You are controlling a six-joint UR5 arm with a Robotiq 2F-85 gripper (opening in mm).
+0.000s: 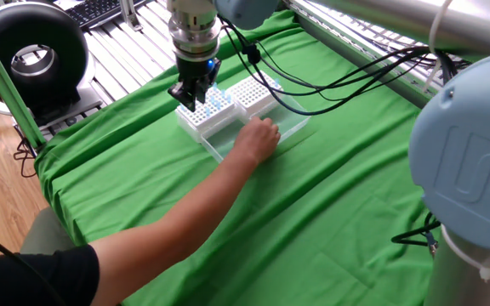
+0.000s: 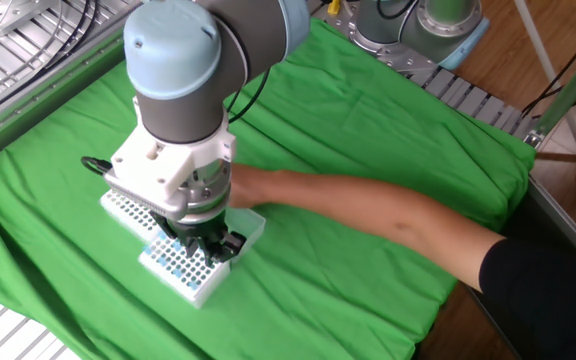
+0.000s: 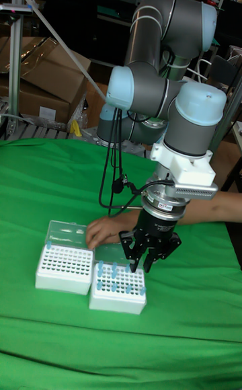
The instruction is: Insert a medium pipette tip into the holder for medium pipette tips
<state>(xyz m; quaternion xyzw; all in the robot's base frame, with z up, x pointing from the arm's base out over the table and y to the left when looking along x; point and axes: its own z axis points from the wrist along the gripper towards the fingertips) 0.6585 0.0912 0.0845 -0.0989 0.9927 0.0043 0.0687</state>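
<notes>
A: Tall fixed view, gripper point(image 3: 145, 265) status?

B: Fingers point down over the medium tip rack point(image 3: 118, 289), converging; whether they pinch a tip cannot be determined.

A: Rack location?

B: On the green cloth point(image 3: 40, 188), beside the second rack point(image 3: 64, 271). A person's hand point(image 3: 102, 230) rests on the open lids.

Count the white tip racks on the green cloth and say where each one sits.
2. One rack sits directly under the claw, with blue tips in it. The other rack stands right beside it, on the side away from the claw. None seems hidden.
</notes>
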